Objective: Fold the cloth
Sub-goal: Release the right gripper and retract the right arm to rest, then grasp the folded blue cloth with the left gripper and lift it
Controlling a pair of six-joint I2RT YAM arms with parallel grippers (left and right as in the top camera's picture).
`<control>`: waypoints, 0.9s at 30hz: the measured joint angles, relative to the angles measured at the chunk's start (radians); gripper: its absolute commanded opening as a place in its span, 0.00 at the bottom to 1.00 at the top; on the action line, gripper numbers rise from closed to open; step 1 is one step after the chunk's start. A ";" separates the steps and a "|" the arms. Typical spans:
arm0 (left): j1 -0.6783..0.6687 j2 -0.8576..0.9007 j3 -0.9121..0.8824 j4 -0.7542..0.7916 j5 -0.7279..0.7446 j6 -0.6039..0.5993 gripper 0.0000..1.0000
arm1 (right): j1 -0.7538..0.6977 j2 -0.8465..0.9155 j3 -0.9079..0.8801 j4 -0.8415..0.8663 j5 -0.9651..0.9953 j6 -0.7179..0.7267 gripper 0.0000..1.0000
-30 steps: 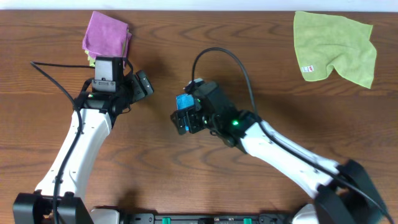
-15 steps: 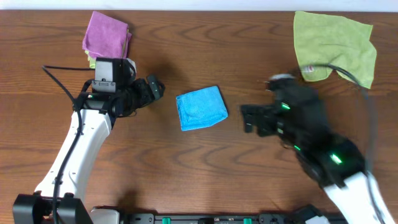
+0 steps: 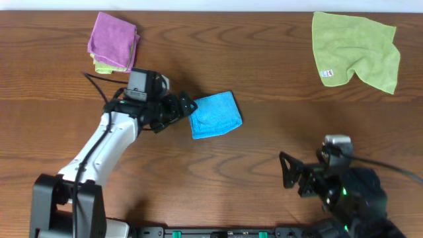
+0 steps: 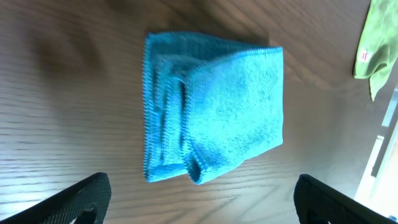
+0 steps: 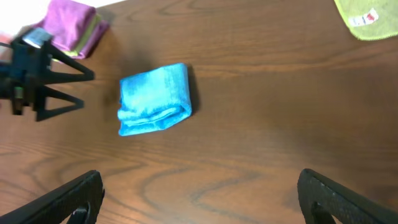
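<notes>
One wooden worktop [image 3: 264, 79] carries four cloths: one sky-blue cloth [image 3: 215, 114], two yellow-green cloths [image 3: 357, 49] and one purple cloth [image 3: 112, 38]. There are two robot arms, the left arm [image 3: 109, 142] and the right arm [image 3: 350, 198], each with one two-finger tool: the left tool [image 3: 182, 111] and the right tool [image 3: 294, 180].

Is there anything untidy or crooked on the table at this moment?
Slightly. The folded blue cloth lies a little askew, and its layers do not line up along one edge. The green cloth at the far right lies rumpled, unfolded.
</notes>
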 measured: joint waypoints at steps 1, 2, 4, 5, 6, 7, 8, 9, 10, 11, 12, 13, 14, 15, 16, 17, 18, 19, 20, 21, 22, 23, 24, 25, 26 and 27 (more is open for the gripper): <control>-0.010 0.009 0.000 0.008 0.002 -0.009 0.95 | 0.000 -0.031 -0.012 -0.003 -0.003 0.011 0.99; -0.018 0.021 0.000 0.014 0.004 -0.016 0.95 | 0.000 -0.062 -0.020 -0.007 -0.006 0.021 0.99; -0.031 0.054 0.000 0.018 0.008 -0.030 0.95 | 0.000 -0.099 -0.023 -0.009 -0.009 0.034 0.99; -0.036 0.075 0.000 0.018 0.009 -0.041 0.95 | 0.000 -0.109 -0.023 -0.008 -0.010 0.040 0.99; -0.038 0.089 0.000 0.019 0.011 -0.046 0.95 | 0.000 -0.113 -0.023 -0.007 -0.010 0.042 0.99; -0.041 0.113 0.000 0.023 0.012 -0.054 0.95 | 0.000 -0.114 -0.023 -0.008 -0.010 0.044 0.99; -0.041 0.126 0.000 0.027 0.015 -0.061 0.95 | 0.000 -0.114 -0.023 -0.008 -0.011 0.047 0.99; -0.041 0.145 0.000 0.037 0.020 -0.069 0.95 | 0.000 -0.114 -0.024 -0.007 -0.011 0.053 0.99; -0.042 0.154 0.000 0.047 0.024 -0.074 0.95 | 0.000 -0.114 -0.024 -0.008 -0.011 0.060 0.99; -0.042 0.167 0.000 0.060 0.032 -0.083 0.95 | 0.000 -0.114 -0.024 -0.007 -0.012 0.070 0.99; -0.042 0.177 0.000 0.070 0.039 -0.093 0.95 | 0.000 -0.114 -0.024 -0.008 -0.012 0.077 0.99; -0.042 0.182 0.000 0.074 0.042 -0.098 0.95 | 0.000 -0.114 -0.024 -0.008 -0.013 0.085 0.99; -0.042 0.185 0.000 0.076 0.045 -0.104 0.95 | 0.000 -0.114 -0.024 -0.008 -0.013 0.090 0.99; -0.042 0.188 0.000 0.085 0.050 -0.114 0.95 | 0.000 -0.114 -0.024 -0.008 -0.013 0.093 0.99; -0.042 0.193 0.000 0.099 0.060 -0.121 0.95 | 0.000 -0.114 -0.024 -0.008 -0.013 0.096 0.99; -0.042 0.198 0.000 0.109 0.068 -0.129 0.95 | 0.000 -0.114 -0.024 -0.008 -0.013 0.098 0.99; -0.042 0.203 0.000 0.114 0.074 -0.136 0.95 | 0.000 -0.114 -0.024 -0.008 -0.013 0.100 0.99; -0.042 0.211 0.000 0.119 0.082 -0.144 0.95 | 0.000 -0.114 -0.024 -0.008 -0.013 0.101 0.99; -0.042 0.219 0.000 0.122 0.089 -0.151 0.95 | 0.000 -0.114 -0.024 -0.008 -0.013 0.103 0.99; -0.042 0.229 0.000 0.123 0.095 -0.154 0.95 | 0.000 -0.114 -0.024 -0.008 -0.013 0.103 0.99; -0.042 0.238 0.000 0.124 0.098 -0.160 0.95 | 0.000 -0.114 -0.024 -0.008 -0.013 0.105 0.99; -0.042 0.248 0.000 0.127 0.112 -0.170 0.95 | 0.000 -0.114 -0.024 -0.008 -0.013 0.106 0.99; -0.042 0.251 0.000 0.134 0.120 -0.176 0.95 | 0.000 -0.114 -0.024 -0.008 -0.013 0.108 0.99; -0.043 0.253 0.000 0.141 0.124 -0.180 0.95 | 0.000 -0.114 -0.024 -0.008 -0.013 0.109 0.99; -0.043 0.255 0.000 0.150 0.130 -0.183 0.95 | 0.000 -0.114 -0.024 -0.008 -0.013 0.109 0.99; -0.045 0.258 0.000 0.161 0.135 -0.187 0.95 | 0.000 -0.114 -0.024 -0.008 -0.013 0.110 0.99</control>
